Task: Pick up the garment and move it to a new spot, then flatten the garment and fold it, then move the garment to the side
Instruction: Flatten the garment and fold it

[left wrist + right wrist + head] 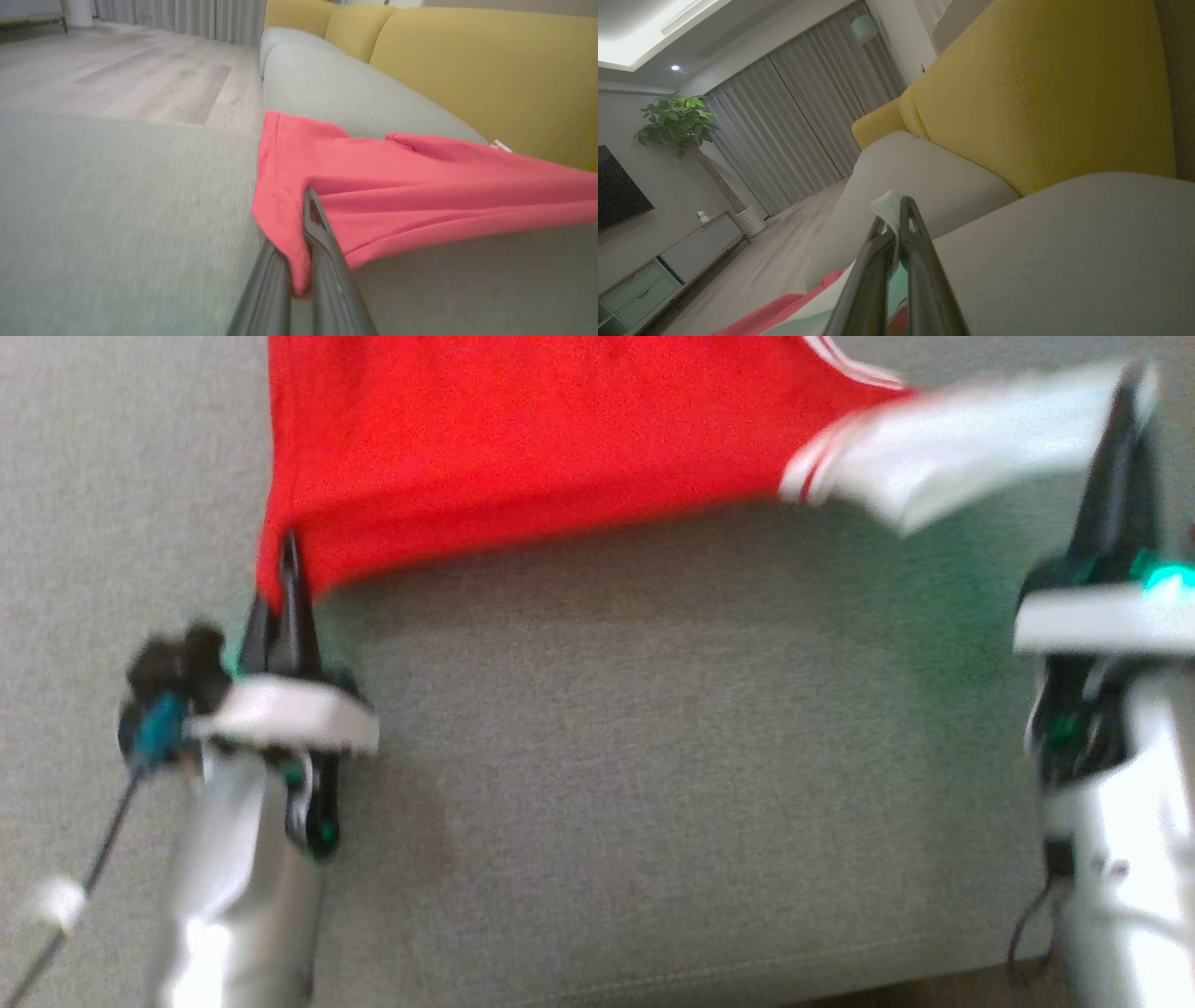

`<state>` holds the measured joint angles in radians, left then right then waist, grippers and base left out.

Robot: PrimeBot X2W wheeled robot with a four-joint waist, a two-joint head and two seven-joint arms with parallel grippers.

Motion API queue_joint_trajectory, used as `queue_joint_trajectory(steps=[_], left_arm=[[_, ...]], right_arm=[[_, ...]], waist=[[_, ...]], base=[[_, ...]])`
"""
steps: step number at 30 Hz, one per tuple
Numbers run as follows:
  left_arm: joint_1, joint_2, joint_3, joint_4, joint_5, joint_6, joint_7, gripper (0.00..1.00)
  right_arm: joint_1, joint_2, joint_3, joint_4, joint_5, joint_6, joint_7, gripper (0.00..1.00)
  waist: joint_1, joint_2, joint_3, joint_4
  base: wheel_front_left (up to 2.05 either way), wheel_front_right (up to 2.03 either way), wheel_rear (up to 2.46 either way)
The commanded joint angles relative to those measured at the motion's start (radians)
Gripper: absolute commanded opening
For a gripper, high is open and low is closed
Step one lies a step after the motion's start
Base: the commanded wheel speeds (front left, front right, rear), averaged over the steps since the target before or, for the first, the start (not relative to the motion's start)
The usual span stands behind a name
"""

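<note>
The garment (523,439) is a red shirt with white striped sleeves, stretched across the top of the head view over the grey sofa seat (653,756). My left gripper (285,555) is shut on its red lower corner; the left wrist view shows that corner of the garment (397,186) pinched in the left gripper (306,205) and lifted off the cushion. My right gripper (1134,383) at the upper right is shut on the white sleeve (971,439). In the right wrist view white cloth (889,210) sticks out between the tips of the right gripper (901,210).
Yellow back cushions (490,65) run behind the grey seat. A wooden floor (117,70) lies beyond the sofa, with curtains (798,116), a potted plant (677,121) and a low cabinet (668,261) farther off. The seat's front edge (653,980) runs along the bottom.
</note>
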<state>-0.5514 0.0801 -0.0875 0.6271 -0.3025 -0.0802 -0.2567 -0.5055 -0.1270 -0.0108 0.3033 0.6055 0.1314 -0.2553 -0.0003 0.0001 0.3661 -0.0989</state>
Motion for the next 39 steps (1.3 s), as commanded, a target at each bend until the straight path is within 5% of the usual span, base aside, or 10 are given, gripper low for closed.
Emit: queue_joint_trajectory(steps=[1,13,26,39], left_arm=[[0.055,0.013,0.075,-0.021,0.004,-0.002,-0.005,0.0],[0.307,-0.029,0.156,-0.024,0.012,-0.026,-0.005,0.0],[0.544,-0.03,0.089,-0.075,-0.077,-0.01,-0.005,0.0],[0.401,-0.03,-0.045,-0.222,-0.176,-0.033,-0.005,0.0]], right_arm=[[0.052,0.01,0.023,-0.057,0.023,-0.001,-0.006,0.0],[0.344,0.043,0.046,-0.016,0.068,-0.001,-0.006,0.0],[0.58,0.009,0.076,0.024,0.078,-0.001,0.013,0.0],[0.379,0.043,0.084,-0.005,0.097,-0.001,0.033,0.0]], waist=[[0.0003,-0.0001,-0.039,-0.023],[0.0003,-0.0001,-0.186,-0.039],[0.0003,-0.0001,-0.315,-0.025],[0.0003,-0.0001,-0.252,0.026]], base=[[0.0,0.0,0.0],[0.0,0.0,0.0],[0.0,0.0,0.0],[0.0,0.0,0.0]])
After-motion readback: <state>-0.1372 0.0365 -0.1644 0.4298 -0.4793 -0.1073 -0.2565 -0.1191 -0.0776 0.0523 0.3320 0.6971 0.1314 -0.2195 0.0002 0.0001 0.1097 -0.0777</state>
